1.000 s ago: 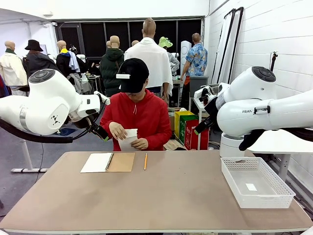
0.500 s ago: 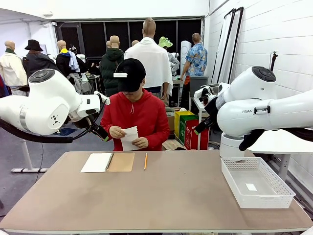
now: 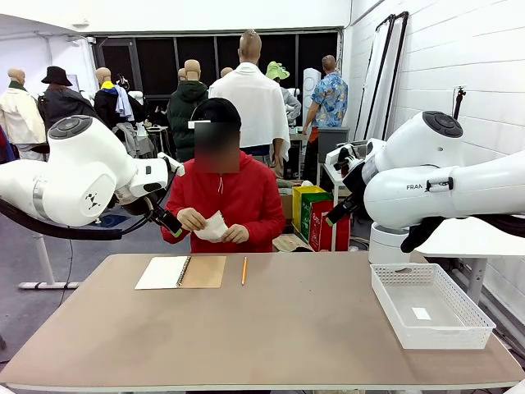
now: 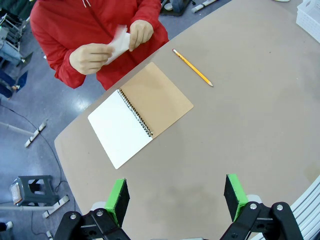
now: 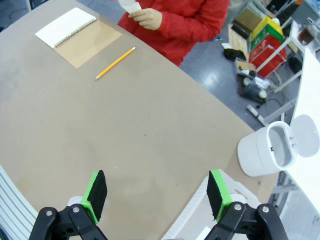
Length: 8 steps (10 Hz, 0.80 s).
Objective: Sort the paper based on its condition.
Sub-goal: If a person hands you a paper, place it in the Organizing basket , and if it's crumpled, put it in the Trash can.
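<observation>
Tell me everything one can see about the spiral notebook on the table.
The spiral notebook lies open and flat on the tan table, near the far edge before the person. One half is a blank white page, the other a brown kraft cover; a wire spiral joins them. A yellow pencil lies beside the cover, not touching. Only the table touches it.

The left arm (image 3: 78, 176) and right arm (image 3: 435, 180) are held raised; the left gripper (image 4: 177, 195) and right gripper (image 5: 157, 192) are pointed downward, the 2 fingers of each spread wide.

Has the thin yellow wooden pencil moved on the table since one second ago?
No. The yellow pencil stays just right of the brown-covered spiral notebook.
</observation>
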Each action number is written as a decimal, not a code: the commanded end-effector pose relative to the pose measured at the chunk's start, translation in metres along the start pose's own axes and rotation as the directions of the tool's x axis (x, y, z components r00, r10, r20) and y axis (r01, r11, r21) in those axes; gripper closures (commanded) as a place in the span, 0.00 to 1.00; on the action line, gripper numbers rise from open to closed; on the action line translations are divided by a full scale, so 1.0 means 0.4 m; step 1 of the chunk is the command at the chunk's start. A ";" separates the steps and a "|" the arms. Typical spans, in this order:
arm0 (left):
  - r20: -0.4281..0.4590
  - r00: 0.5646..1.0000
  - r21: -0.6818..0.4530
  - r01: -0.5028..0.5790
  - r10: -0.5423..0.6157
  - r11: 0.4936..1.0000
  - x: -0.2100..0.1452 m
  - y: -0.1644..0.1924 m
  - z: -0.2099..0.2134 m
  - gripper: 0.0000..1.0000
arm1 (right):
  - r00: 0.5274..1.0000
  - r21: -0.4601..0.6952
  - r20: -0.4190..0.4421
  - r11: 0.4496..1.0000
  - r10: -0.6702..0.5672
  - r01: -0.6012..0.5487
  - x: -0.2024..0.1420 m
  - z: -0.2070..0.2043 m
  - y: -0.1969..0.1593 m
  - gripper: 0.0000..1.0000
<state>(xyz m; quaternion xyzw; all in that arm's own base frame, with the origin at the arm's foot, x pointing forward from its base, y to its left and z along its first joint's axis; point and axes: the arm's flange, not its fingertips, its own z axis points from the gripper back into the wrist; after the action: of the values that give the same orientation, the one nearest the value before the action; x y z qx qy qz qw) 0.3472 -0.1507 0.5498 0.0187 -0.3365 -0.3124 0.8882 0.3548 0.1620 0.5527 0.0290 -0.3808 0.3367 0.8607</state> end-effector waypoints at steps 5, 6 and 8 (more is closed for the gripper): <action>0.001 1.000 -0.001 0.001 -0.001 1.000 0.000 -0.001 0.001 0.00 | 1.000 0.002 0.001 1.000 -0.002 0.002 0.000 0.000 -0.001 0.00; 0.001 1.000 -0.001 0.001 -0.001 1.000 0.000 -0.001 0.001 0.00 | 1.000 0.002 0.001 1.000 -0.002 0.002 0.000 0.000 -0.001 0.00; 0.001 1.000 -0.001 0.001 -0.001 1.000 0.000 -0.001 0.001 0.00 | 1.000 0.002 0.001 1.000 -0.002 0.002 0.000 0.000 -0.001 0.00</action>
<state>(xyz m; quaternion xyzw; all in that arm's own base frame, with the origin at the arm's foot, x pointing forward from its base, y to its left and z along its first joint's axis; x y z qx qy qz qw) 0.3472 -0.1507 0.5498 0.0187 -0.3365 -0.3124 0.8882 0.3548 0.1620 0.5527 0.0290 -0.3808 0.3367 0.8607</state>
